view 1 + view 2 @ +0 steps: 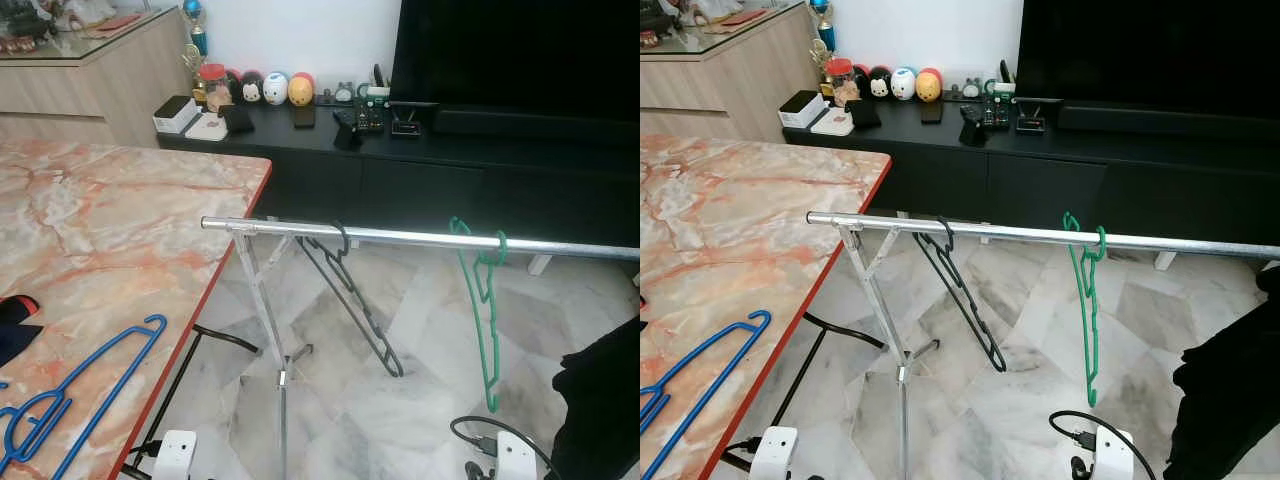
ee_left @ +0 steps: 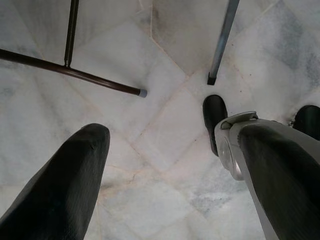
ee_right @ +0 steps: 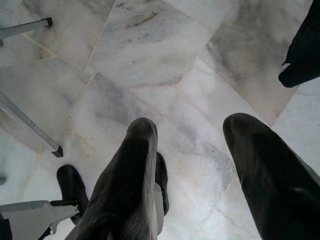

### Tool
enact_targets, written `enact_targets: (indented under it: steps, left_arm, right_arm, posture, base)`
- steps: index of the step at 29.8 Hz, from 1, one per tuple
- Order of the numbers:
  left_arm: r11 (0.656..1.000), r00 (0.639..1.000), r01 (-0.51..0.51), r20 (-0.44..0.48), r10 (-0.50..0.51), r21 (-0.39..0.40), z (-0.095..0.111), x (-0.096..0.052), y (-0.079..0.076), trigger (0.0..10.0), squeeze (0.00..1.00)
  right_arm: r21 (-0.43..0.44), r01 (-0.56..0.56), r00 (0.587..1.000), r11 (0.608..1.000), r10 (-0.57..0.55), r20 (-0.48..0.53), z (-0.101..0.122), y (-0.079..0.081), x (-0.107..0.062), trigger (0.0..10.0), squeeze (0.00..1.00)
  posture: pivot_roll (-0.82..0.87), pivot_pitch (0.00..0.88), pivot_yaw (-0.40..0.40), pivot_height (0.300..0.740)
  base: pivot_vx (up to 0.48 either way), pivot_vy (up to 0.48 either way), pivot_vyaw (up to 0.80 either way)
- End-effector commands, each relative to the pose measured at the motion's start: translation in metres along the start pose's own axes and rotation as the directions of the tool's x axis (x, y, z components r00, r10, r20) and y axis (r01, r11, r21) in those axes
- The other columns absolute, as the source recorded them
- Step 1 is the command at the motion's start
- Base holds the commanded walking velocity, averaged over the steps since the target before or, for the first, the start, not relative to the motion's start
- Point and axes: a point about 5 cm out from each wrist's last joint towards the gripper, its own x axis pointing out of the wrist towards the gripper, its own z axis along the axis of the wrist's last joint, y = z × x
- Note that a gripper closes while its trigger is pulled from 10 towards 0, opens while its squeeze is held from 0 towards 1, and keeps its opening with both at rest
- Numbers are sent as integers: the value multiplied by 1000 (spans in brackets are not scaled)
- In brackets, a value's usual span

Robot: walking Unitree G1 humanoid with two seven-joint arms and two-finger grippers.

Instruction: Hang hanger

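Observation:
A blue hanger [image 1: 35,412] lies flat on the marble table [image 1: 120,220] at my near left. In front of me a silver rail [image 1: 400,236] runs across at about table height. On it hang a black hanger [image 1: 393,365], near the left end, and a green hanger [image 1: 490,340] further right. Both arms hang down idle. My left gripper [image 2: 170,175] is open above the floor tiles with nothing between its fingers. My right gripper [image 3: 197,170] is also open and holds nothing.
The rail's folding metal stand [image 1: 265,310] rises from the marble floor by the table's red edge. A black TV console [image 1: 450,170] with small toys stands behind the rail. A dark cloth [image 1: 600,400] hangs at the near right.

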Motion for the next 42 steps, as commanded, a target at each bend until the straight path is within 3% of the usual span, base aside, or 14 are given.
enact_targets:
  steps: [1, 9, 22, 42]
  left_arm:
    - [1000, 1000, -14, -5, 14, -4, 0, -1, 8, 10000, 0]
    - [1000, 1000, -10, -5, 10, -2, 0, -1, 7, 10000, 0]
    - [1000, 1000, 18, 0, -18, 3, 0, 2, -18, 10000, 0]
    - [1000, 1000, 18, 4, -18, -4, 2, 2, -21, 10000, 0]
  right_arm:
    - [-2, 1, 1000, 1000, -1, -6, 0, 0, 0, 10000, 0]
    - [-2, -1, 1000, 1000, 1, -7, 0, 1, 0, 10000, 0]
    - [-9, -7, 1000, 1000, 7, -6, 2, 2, 1, 10000, 0]
    - [-19, -10, 1000, 1000, 10, -1, 5, 3, 1, 10000, 0]
  posture:
    - [22, 0, 44, 740]
    - [20, 0, 48, 740]
    - [23, 0, 48, 740]
    - [33, 0, 43, 740]
  base:
    - [0, 0, 0]
    - [-230, 0, 0]
    - [-277, 0, 0]
    - [-278, 0, 0]
